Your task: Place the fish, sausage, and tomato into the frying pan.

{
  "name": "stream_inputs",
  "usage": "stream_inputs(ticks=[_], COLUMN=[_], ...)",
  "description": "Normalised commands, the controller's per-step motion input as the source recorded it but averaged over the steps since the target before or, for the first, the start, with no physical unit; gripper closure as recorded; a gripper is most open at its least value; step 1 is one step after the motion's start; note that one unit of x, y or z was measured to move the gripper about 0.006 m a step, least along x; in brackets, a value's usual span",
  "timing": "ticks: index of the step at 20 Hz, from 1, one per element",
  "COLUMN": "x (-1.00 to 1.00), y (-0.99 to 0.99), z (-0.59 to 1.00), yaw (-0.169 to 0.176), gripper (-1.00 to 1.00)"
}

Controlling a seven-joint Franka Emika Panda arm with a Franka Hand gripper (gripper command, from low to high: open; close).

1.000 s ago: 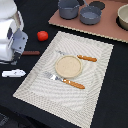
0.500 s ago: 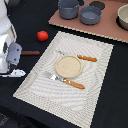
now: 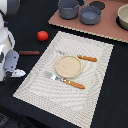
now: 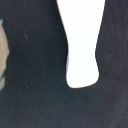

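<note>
**A:** Black tabletop is filling the wrist view, and you are looking straight down on the small flat white fish [image 4: 82, 45]. What is changing?

**B:** Over the last second your white robot arm [image 3: 4, 37] is settling lower at the exterior view's left edge, so the gripper [image 3: 10, 70] is hanging just beside the fish [image 3: 19, 73]. Nothing else is moving.

**A:** Are the fingers closing?

**B:** I cannot tell; neither view is showing them clearly.

**A:** And the rest?

**B:** The thin reddish-brown sausage [image 3: 29, 52] and the glossy red tomato [image 3: 42, 35] are lying on the cloth near the striped placemat [image 3: 95, 95]. The shallow blue-grey frying pan [image 3: 90, 15] is waiting well apart, seemingly empty. You are probably lining up the first pick, so all three placements are remaining.
</note>
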Motion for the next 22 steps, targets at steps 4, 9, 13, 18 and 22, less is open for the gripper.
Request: stream_inputs(ticks=[4,9,13,18,22], x=[0.29,0.23,0.2,0.07,0.04], y=[-0.06,-0.04,-0.03,-0.01,0.0], z=[-0.26,-0.26,-0.2,-0.2,-0.16], yaw=[0.0,0.0,0.0,0.0,0.0], gripper=[-1.0,1.0,1.0,1.0,1.0])
